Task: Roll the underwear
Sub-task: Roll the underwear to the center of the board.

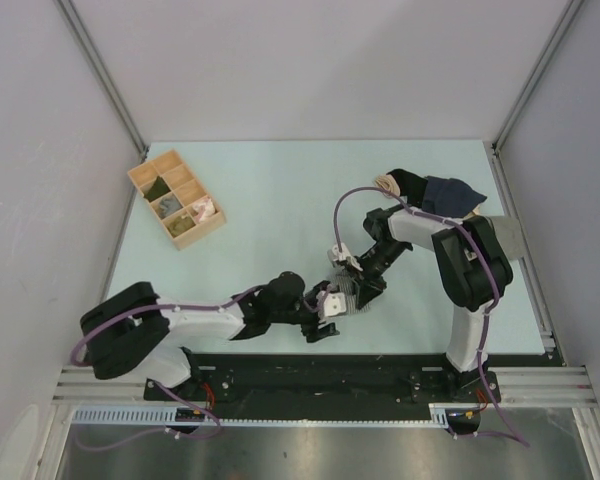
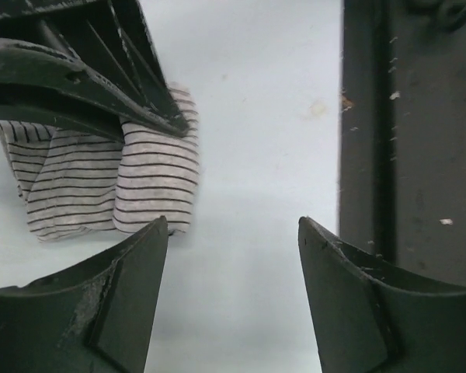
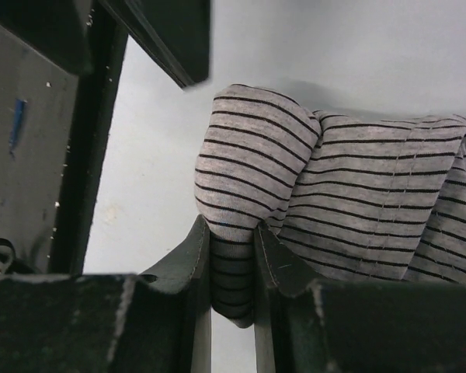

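Observation:
The underwear, grey knit with thin dark stripes, lies bunched and folded on the pale table near the front edge. My right gripper is shut on a rolled fold at the garment's edge, and the cloth fills the narrow gap between its fingers. In the left wrist view the underwear lies up and to the left of my left gripper, which stands open over bare table with nothing between its fingers. The left finger's tip sits just beside the cloth's edge. In the top view the two grippers meet, the left and the right.
A wooden compartment box with several small items stands at the back left. A navy garment lies at the back right behind the right arm. The dark rail along the table's near edge runs close to both grippers.

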Tool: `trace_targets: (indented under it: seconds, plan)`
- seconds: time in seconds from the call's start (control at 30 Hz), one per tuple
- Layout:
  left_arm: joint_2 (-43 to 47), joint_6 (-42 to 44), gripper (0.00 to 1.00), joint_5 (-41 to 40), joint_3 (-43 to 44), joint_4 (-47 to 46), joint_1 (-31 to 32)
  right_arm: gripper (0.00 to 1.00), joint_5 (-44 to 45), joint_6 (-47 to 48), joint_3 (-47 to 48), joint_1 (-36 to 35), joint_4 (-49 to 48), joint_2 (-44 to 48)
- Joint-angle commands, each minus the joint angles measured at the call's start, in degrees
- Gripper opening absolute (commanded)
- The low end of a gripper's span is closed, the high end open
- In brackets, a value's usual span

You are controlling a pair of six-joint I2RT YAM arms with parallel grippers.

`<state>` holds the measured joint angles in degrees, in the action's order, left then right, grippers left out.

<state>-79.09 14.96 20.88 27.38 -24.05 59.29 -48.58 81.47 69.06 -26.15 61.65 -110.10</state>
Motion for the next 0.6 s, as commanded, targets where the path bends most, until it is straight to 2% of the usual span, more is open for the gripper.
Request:
trace_targets:
  seconds: [0.0, 0.17, 0.3, 0.5, 0.53, 0.57]
  plan:
    - [-6.9, 8.1, 0.72, -7.6, 8.3, 5.5, 2.1, 0.1, -0.4, -1.8, -0.2, 0.3, 7.3, -2.9]
    - [-10.7, 9.7, 0.73, -12.6, 12.1, 6.8, 3.0, 0.12, -0.3, -2.5, -0.3, 1.0, 6.6, -3.1]
    - [-12.8, 10.8, 0.7, -13.3, 13.0, 8.6, 3.1, 0.14, -0.3, -2.8, -0.2, 1.2, 6.0, -3.4]
    - [-17.1, 11.3, 0.49, -11.0, 17.1, 14.6, 3.2, 0.18, -1.3, -2.9, -0.3, 1.4, 6.0, -3.2]
    - [-18.5, 11.2, 0.37, -10.8, 17.9, 15.4, 3.2, 0.19, -1.4, -3.1, -0.3, 1.4, 5.9, -3.0]
    - [-19.2, 11.0, 0.3, -10.7, 19.5, 17.4, 3.0, 0.2, -1.5, -3.6, -0.3, 1.4, 5.9, -2.2]
